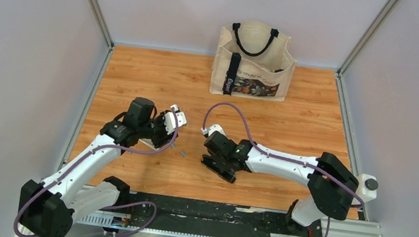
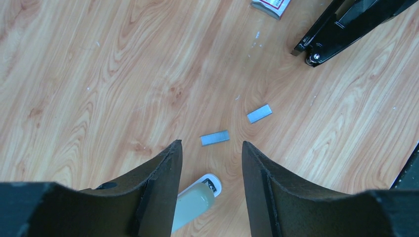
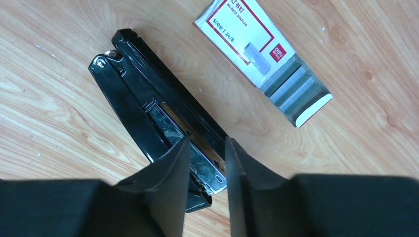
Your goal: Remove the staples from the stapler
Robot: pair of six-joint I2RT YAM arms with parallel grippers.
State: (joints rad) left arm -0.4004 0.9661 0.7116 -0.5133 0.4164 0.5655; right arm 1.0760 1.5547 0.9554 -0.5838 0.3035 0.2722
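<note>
- My left gripper [image 2: 211, 143]: jaws apart, empty, above two staples [image 2: 215, 138] lying left of the stapler [image 3: 143, 98].
- My right gripper [image 3: 204, 143] straddles the open stapler; clamped or not, I cannot tell.
- Best: steady it, slide any strips out gently.

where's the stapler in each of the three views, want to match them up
top external: stapler just below centre, right of the loose staples.
left wrist: stapler in the top right corner.
right wrist: stapler centre left, lying diagonally.
shared landmark: the red-and-white staple box next to it, at the top edge of the left wrist view.
</note>
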